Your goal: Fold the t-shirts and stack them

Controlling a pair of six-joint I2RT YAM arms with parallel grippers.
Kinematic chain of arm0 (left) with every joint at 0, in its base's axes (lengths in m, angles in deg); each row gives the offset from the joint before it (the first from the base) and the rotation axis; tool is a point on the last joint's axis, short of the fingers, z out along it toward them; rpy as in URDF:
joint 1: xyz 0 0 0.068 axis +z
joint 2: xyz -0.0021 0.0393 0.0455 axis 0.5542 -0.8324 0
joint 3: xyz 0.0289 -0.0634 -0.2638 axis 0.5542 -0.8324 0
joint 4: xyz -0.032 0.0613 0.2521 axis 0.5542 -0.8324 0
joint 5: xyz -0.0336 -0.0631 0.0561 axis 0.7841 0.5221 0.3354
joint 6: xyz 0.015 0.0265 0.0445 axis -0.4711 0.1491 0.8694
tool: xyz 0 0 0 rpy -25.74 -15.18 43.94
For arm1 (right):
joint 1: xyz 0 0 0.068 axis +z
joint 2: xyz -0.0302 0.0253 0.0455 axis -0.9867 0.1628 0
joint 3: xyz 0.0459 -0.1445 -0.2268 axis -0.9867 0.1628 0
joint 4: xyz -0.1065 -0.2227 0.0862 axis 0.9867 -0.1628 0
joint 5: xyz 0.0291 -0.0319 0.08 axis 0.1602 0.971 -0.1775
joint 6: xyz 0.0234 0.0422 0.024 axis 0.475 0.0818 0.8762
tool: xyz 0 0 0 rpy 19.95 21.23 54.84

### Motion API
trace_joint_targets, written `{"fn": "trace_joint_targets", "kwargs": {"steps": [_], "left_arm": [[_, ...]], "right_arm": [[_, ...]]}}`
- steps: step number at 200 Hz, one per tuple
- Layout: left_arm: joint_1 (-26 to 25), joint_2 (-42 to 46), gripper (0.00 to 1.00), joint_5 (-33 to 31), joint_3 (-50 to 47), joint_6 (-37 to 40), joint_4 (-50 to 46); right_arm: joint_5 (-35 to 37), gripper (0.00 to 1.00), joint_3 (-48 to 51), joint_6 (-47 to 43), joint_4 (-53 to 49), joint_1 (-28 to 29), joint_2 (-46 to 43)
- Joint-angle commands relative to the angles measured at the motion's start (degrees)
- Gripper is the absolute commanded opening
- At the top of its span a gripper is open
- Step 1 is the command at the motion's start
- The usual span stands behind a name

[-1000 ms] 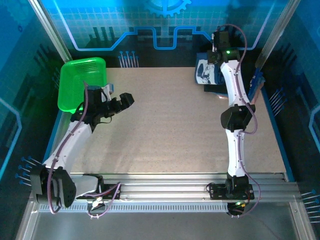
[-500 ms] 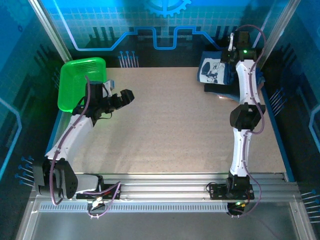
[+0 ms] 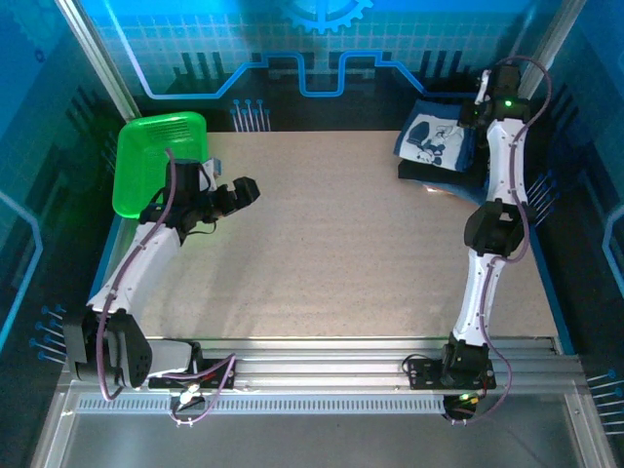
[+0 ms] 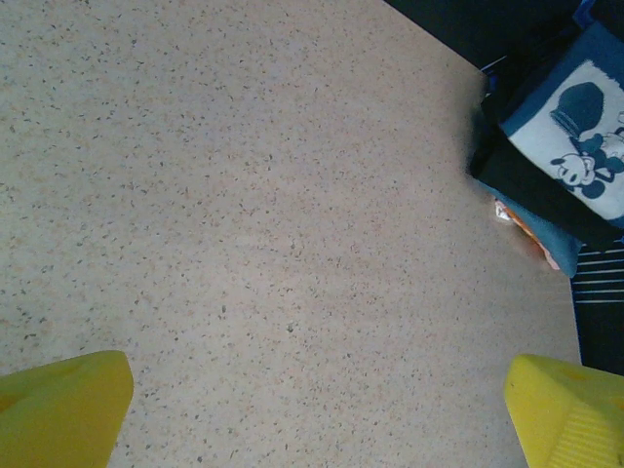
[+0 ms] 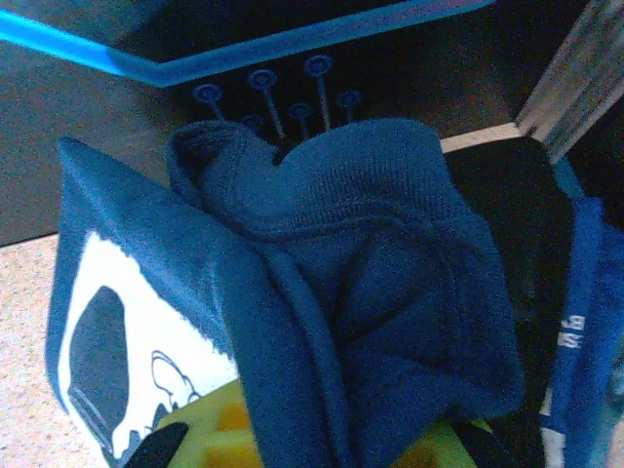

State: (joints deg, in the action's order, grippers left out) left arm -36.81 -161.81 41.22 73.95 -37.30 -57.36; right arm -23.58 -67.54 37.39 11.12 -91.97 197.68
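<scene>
Blue shirt (image 3: 434,144) was pinched tight in the right claw (image 3: 475,109); it needed laying flat and square on the dark pile (image 3: 427,175) just below. Left claw (image 4: 312,409) hung wide open

Table (image 3: 341,253) evenly bright (soft shadows); right wrist view dim, blurry.

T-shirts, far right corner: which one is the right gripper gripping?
The navy-blue one with the white cartoon print, its bunched edge pinched in the right gripper; the near-black shirt lies flat underneath.
</scene>
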Motion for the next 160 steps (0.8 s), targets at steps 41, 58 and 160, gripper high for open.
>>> {"fn": "trace_joint_targets", "kwargs": {"steps": [41,58,160], "left_arm": [[0.52,-1.46,0.99,-3.45,6.25,3.45,-7.62],[0.52,-1.94,0.99,-3.54,6.90,3.42,-8.16],[0.85,-3.74,0.99,-0.24,8.17,1.77,-3.16]], "right_arm": [[-2.59,0.07,-3.98,-1.10,4.21,-3.92,7.36],[-2.65,0.30,-4.20,-0.21,5.39,-4.21,9.39],[-1.81,1.00,41.86,11.49,17.20,-6.95,-30.17]]}}
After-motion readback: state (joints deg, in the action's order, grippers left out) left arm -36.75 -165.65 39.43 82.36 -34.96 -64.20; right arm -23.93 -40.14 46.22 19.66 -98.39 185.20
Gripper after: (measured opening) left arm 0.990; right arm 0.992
